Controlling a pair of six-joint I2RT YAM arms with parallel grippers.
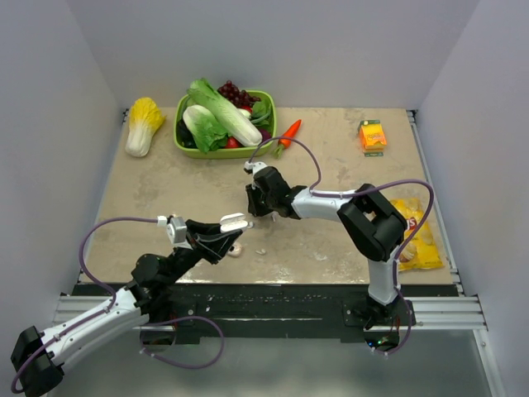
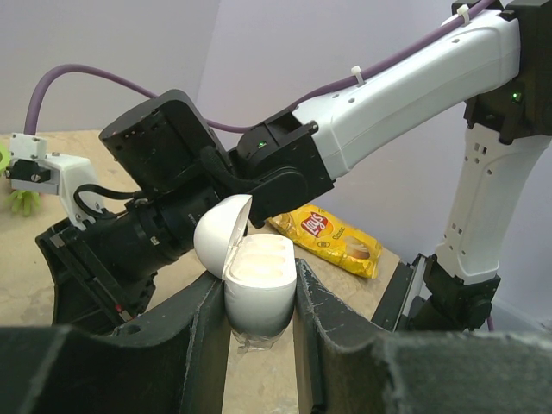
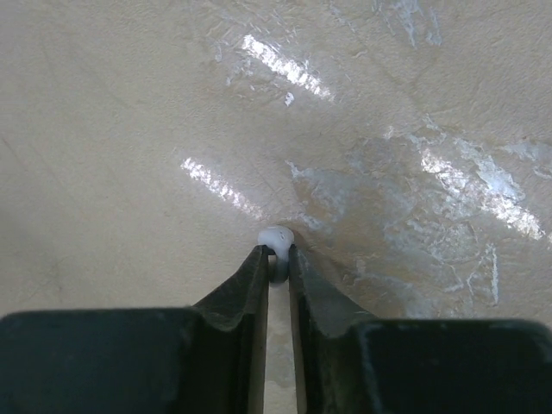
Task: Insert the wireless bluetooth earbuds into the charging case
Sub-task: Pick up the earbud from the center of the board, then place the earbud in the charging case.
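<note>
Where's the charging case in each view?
Top external: charging case left of centre, held by the left hand.
Left wrist: bottom centre, lid open, between that hand's fingers.
Right wrist: not in it; only the right hand pinching an earbud.
Shared landmark: yellow chip bag, right edge in top external, centre-right in left wrist; absent from right wrist.

The charging case (image 2: 259, 289) is smooth cream plastic with a soft sheen. The earbud (image 3: 276, 235) is glossy white plastic, the right claw (image 3: 276, 257) matt black. The beige surface (image 3: 112, 129) shines in patches.
</note>
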